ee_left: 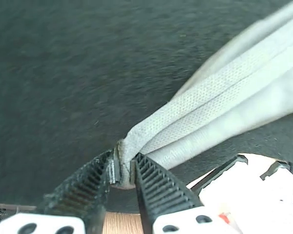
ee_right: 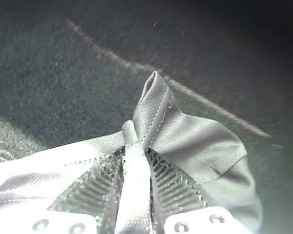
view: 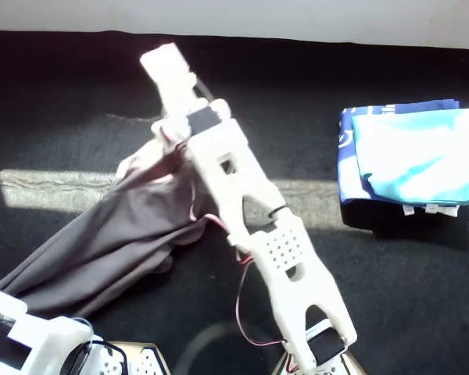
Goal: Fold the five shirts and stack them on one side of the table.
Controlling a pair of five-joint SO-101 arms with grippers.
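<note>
A grey shirt (view: pixel 117 234) hangs stretched between my two arms over the dark table (view: pixel 78 94). My right gripper (view: pixel 168 133) is at the middle back, shut on one bunched edge of the grey shirt (ee_right: pixel 185 141), with cloth pinched between its jaws. My left gripper (ee_left: pixel 123 173) sits at the front left corner and is shut on the shirt's other end (ee_left: pixel 219 117), a hemmed fold that runs away from the fingers. At the right edge lies a stack of folded shirts (view: pixel 410 160), light blue on top, dark blue and black beneath.
A bright strip of sunlight (view: pixel 47 187) crosses the dark table. Red wires (view: pixel 246 312) hang by the right arm's base at the front. Open table lies between the grey shirt and the stack.
</note>
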